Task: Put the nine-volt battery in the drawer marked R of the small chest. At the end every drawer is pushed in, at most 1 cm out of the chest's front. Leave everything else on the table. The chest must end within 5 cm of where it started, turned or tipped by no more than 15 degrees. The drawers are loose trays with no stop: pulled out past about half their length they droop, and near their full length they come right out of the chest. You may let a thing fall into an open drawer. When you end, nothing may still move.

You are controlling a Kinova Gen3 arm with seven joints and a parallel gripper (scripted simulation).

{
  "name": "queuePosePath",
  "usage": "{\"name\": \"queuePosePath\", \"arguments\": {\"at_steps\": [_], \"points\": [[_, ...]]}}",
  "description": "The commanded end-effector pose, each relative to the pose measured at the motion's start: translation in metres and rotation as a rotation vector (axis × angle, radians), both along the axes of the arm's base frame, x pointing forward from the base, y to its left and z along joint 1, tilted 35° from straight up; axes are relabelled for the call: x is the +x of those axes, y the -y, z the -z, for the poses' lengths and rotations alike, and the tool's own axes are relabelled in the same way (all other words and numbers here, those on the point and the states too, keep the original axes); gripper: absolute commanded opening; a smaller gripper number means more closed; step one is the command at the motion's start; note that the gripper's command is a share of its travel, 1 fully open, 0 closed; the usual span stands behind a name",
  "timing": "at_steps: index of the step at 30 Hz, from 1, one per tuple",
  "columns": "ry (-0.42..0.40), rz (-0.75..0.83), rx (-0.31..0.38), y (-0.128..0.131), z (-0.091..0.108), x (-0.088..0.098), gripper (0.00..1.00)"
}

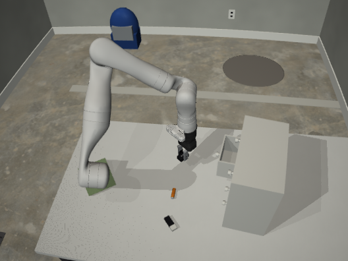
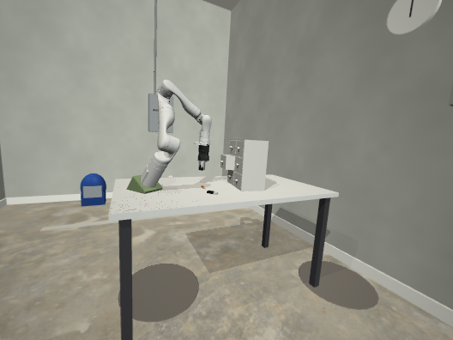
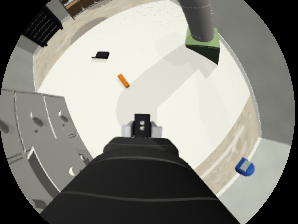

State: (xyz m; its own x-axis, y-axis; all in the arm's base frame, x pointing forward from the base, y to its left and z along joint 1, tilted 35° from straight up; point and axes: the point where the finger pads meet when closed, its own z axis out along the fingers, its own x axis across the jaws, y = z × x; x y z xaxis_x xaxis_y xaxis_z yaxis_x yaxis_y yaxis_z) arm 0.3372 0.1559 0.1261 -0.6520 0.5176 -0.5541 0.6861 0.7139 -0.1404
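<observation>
From the top, the claw (image 1: 182,153) (image 2: 202,165) (image 3: 142,126) hangs above the worktop (image 1: 132,231) (image 2: 180,202) (image 3: 80,85), closed on the nine-volt battery (image 1: 180,157) (image 2: 201,168) (image 3: 142,124). One drawer (image 1: 224,170) (image 2: 229,162) (image 3: 42,172) stands out of the chest (image 1: 263,155) (image 2: 256,165) (image 3: 55,132) on the side facing the arm, and the battery is well apart from it. An orange cylinder (image 1: 173,193) (image 2: 202,186) (image 3: 123,81) and a black-and-white block (image 1: 170,223) (image 2: 212,192) (image 3: 102,55) lie on the worktop, where they should be left. Letting go too soon would drop the battery beside the drawer.

In the exterior view, that drawer is in the middle row, with the battery's lower end near the drawer's own height. Carrying it straight across could catch the drawer's front and shove the tray in, or knock it askew; I would rise first. (I cannot read any letter, so that this one is R is my guess.) The tray has no stop, so a snag that drags it outward could make it droop or come out. A hard push home could shift the chest.

In the wrist view, the battery sits between the two fingers, its terminals facing the camera. It reaches beyond the fingertips, so a knock on the drawer's rim might twist it in the grip or make it fall askew.
</observation>
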Motion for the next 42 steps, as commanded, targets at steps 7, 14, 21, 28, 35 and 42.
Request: {"name": "queuePosePath", "arguments": {"at_steps": [7,14,21,28,35,42], "points": [[0.094,0.165,0.055,0.008,-0.006,0.010,0.51],[0.195,0.339,0.123,0.013,-0.012,0.018,0.51],[0.286,0.496,0.185,0.017,-0.018,0.026,0.51],[0.343,0.593,0.224,0.020,-0.021,0.030,0.51],[0.406,0.703,0.267,0.023,-0.025,0.035,0.51],[0.440,0.761,0.290,0.025,-0.027,0.038,0.51]]}}
